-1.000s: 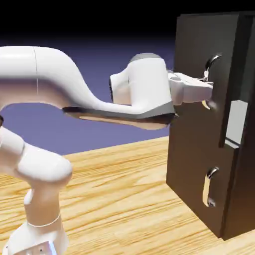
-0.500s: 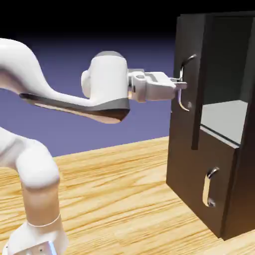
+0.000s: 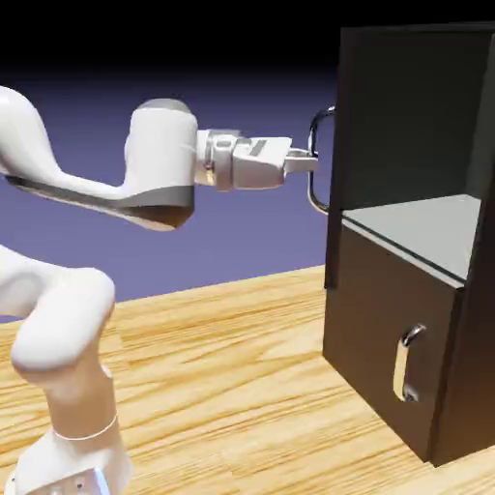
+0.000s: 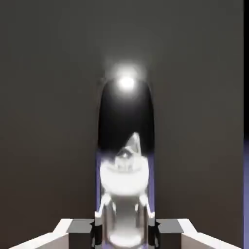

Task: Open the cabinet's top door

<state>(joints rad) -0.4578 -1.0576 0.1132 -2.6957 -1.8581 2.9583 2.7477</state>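
Observation:
The dark cabinet (image 3: 476,319) stands at the exterior view's right. Its top door (image 3: 334,242) is swung wide and shows edge-on, baring the grey inner shelf (image 3: 416,224). My gripper (image 3: 309,162) is shut on the door's long curved silver handle (image 3: 318,164), about halfway up it. In the hand view the shiny handle (image 4: 125,155) runs up the middle between my grey fingertips (image 4: 80,227), and the dark door panel (image 4: 48,97) fills the background. The lower door (image 4: 194,155) is out of the hand view.
The shorter lower door (image 3: 382,319) is closed, with its small silver handle (image 3: 407,363) upright. The cabinet sits on a wooden table (image 3: 222,377). My white arm (image 3: 160,166) stretches level from the left.
My hand has pulled back to the left with the handle in it. The top door has swung from barely ajar to wide open, uncovering the grey shelf.

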